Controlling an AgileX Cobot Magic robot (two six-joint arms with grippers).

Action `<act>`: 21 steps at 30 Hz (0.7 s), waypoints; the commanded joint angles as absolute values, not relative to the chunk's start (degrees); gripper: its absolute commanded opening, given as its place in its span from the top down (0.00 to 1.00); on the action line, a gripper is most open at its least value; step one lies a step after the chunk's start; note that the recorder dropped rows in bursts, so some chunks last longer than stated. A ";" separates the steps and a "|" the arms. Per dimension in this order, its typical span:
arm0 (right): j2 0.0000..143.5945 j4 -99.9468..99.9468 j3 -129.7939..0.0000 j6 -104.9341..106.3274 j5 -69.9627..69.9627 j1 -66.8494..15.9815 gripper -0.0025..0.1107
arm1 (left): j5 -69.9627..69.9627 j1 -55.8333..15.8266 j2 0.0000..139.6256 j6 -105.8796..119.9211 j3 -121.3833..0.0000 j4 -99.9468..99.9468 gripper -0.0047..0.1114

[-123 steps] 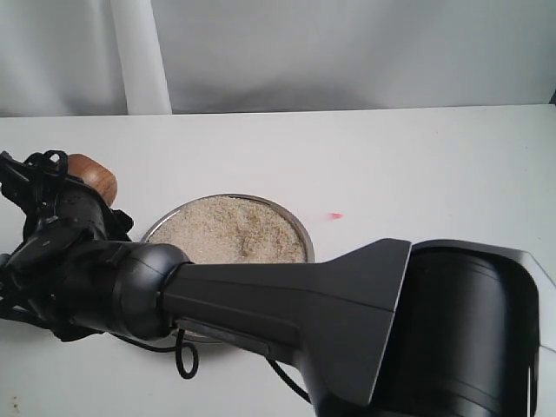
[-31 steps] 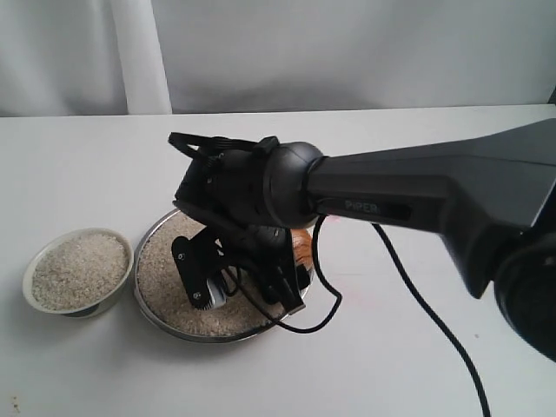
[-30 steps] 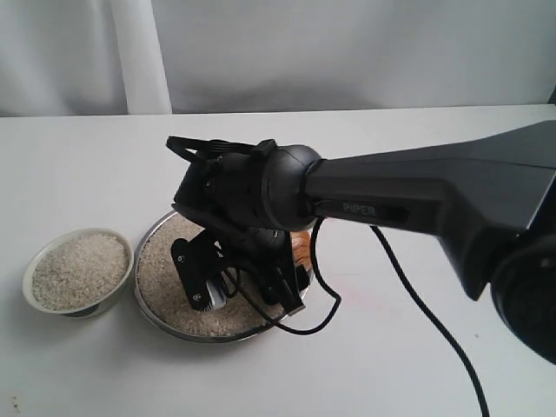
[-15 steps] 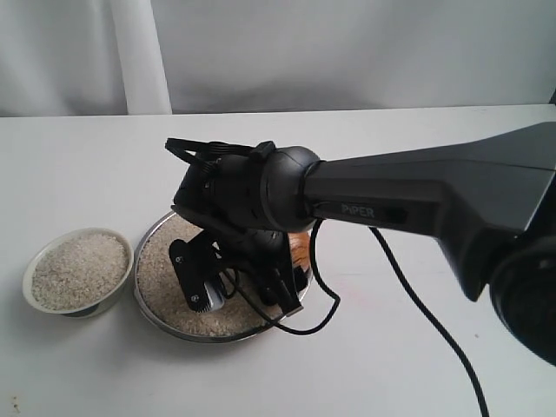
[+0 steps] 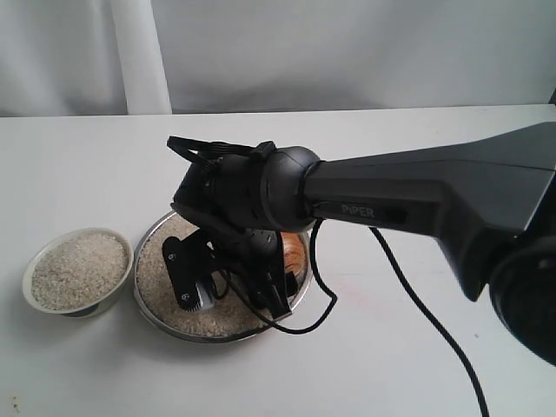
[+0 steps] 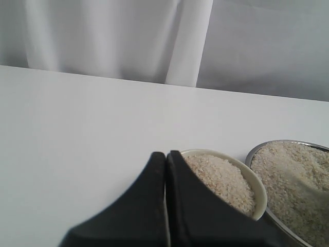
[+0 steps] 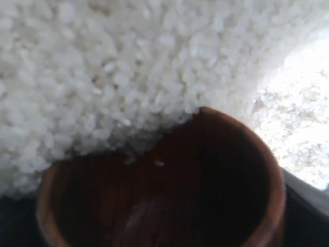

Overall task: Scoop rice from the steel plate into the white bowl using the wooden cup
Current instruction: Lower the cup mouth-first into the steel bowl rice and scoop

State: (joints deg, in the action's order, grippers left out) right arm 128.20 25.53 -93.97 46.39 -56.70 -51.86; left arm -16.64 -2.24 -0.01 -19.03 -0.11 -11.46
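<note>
My right jaws grip the wooden cup [image 7: 175, 185] wide, its mouth tipped against the rice [image 7: 103, 62] directly ahead; my left jaws sit closed, empty.

White table [image 5: 417, 148] w/ pale curtain [image 5: 139, 52] behind

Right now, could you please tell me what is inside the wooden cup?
The wooden cup looks nearly empty: dark wood inside with a stray grain or two. The rice is heaped against its rim. Part of its inside falls outside the picture.
</note>
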 commanded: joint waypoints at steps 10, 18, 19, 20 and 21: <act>128.39 21.50 -93.85 43.03 -49.94 -52.00 0.98 | -16.32 -2.33 0.00 -19.28 0.00 -11.41 0.96; 128.39 21.03 -93.85 41.25 -45.49 -52.00 0.98 | -16.32 -2.33 0.00 -19.28 0.00 -11.41 0.96; 128.39 20.73 -93.85 41.25 -45.28 -52.00 0.98 | -16.32 -2.33 0.00 -19.28 0.00 -11.41 0.96; 128.39 20.36 -93.85 41.25 -44.98 -52.00 0.98 | -16.32 -2.33 0.00 -19.28 0.00 -11.41 0.96; 128.39 20.35 -93.85 41.14 -44.69 -52.00 0.98 | -16.32 -2.33 0.00 -19.28 0.00 -11.41 0.96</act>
